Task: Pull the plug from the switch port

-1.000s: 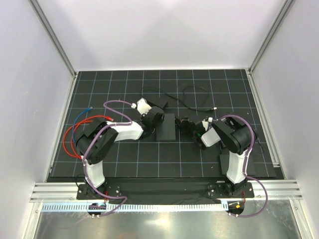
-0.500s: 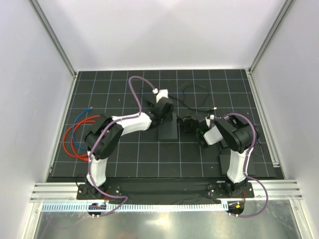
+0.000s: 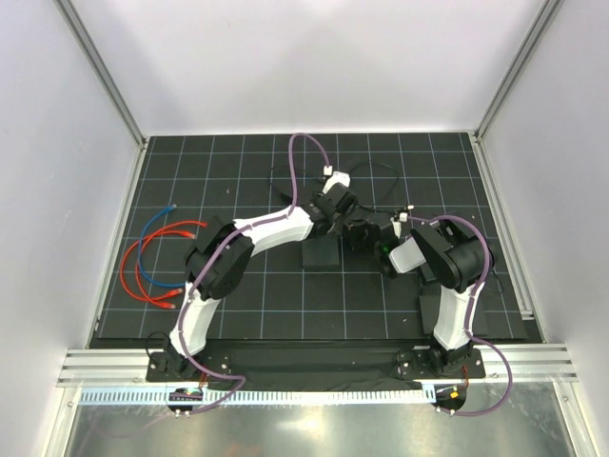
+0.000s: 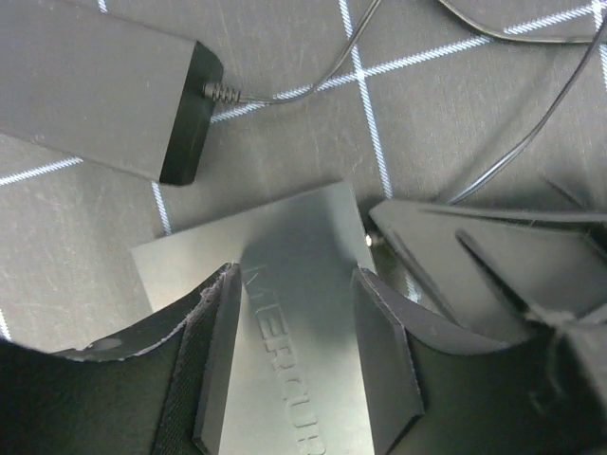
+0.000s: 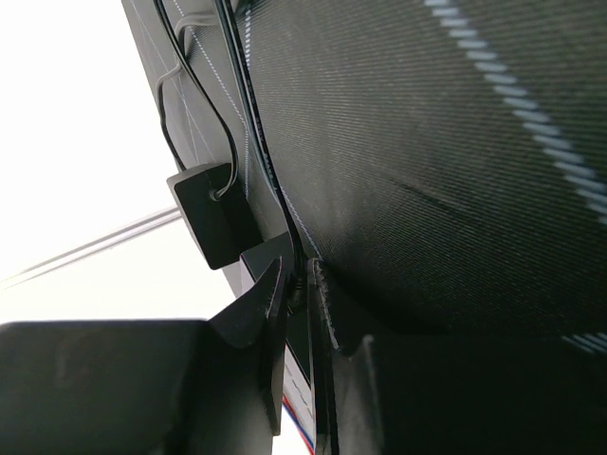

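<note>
The switch, a flat black box with raised lettering, lies on the mat. My left gripper stands open just above the switch's top face, one finger either side of the lettering, holding nothing. At the switch's far right corner my right gripper is shut on the plug, a thin black piece with its cord running away from it. The right fingers also show in the left wrist view, next to the switch's corner. The port itself is hidden.
A black power brick with a thin cord lies just beyond the switch. Loose black cord loops at the back. Red and blue cables lie at the left. A thin black plate sits by the right arm's base.
My left arm has swung from the switch's left side to the right and over it, and its jaws have gone from shut to open. The right arm has stayed put.
</note>
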{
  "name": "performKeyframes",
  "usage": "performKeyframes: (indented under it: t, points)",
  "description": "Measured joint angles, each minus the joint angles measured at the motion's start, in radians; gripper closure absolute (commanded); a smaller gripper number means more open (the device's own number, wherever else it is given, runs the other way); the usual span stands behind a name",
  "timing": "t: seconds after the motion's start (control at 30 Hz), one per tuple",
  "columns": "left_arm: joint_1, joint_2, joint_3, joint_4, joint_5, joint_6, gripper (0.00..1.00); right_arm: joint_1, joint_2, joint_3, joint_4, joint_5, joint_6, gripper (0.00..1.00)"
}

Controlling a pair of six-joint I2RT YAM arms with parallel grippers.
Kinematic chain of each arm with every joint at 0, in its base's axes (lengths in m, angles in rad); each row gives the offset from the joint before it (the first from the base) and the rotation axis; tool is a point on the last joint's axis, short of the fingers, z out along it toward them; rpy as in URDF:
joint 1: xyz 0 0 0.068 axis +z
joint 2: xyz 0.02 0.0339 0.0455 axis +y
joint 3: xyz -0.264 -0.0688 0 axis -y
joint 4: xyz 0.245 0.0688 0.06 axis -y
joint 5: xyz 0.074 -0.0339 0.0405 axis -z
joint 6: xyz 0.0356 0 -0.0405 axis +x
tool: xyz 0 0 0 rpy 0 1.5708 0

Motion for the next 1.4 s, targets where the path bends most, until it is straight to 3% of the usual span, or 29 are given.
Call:
performKeyframes:
  t: [0.33, 0.63, 1.2, 1.4]
  points:
    - [-0.009, 0.103, 0.182, -0.126, -0.062, 0.0, 0.43, 0.0, 0.0, 0.006, -0.005, -0.013, -0.023, 0.99]
    - [-0.008, 0.137, 0.229, -0.163, -0.063, -0.004, 0.42, 0.0, 0.007, 0.005, 0.013, -0.019, -0.023, 0.99]
    - [0.017, 0.238, 0.431, -0.361, -0.031, -0.061, 0.49, 0.0, 0.01, 0.0, 0.02, -0.013, -0.003, 0.99]
    - [0.024, 0.254, 0.443, -0.359, -0.06, -0.061, 0.52, 0.0, -0.017, 0.0, -0.027, 0.017, -0.005, 0.99]
